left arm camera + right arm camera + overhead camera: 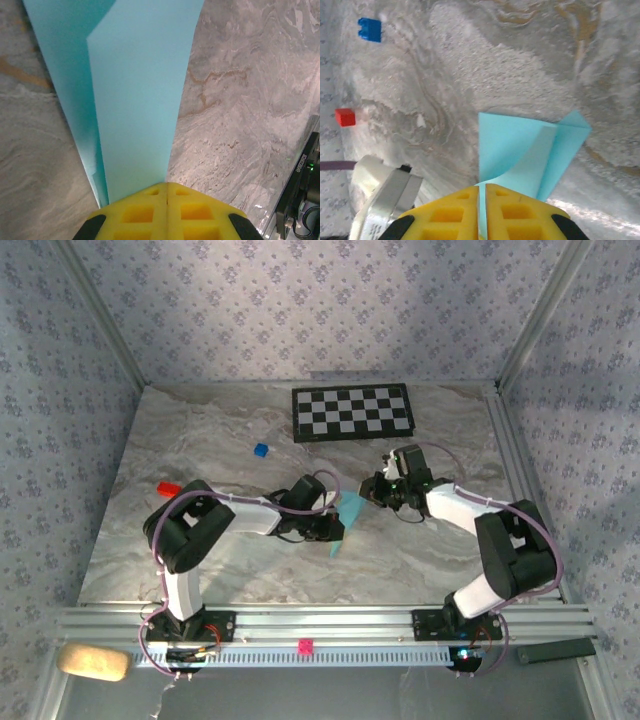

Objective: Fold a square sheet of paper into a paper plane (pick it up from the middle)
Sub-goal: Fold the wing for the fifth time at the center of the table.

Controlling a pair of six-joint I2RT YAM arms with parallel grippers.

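The light-blue sheet of paper [352, 508], folded into long overlapping flaps, hangs between both grippers above the table's middle. My left gripper [330, 528] grips its lower end. In the left wrist view the yellow fingers of the left gripper [166, 184] are pressed together on the paper [140, 100], which runs away from them as a long strip with a creased layer on its left. My right gripper [372, 492] is at the upper right end. In the right wrist view the right gripper [482, 186] stands a thin slit apart with the paper's [520, 145] edge in it.
A black-and-white checkerboard [352, 412] lies at the back of the marble table [200, 570]. A small blue cube [261, 450] [370, 29] and a red cube [168, 488] [345, 117] sit left of the grippers. Metal rails run along the near and right edges.
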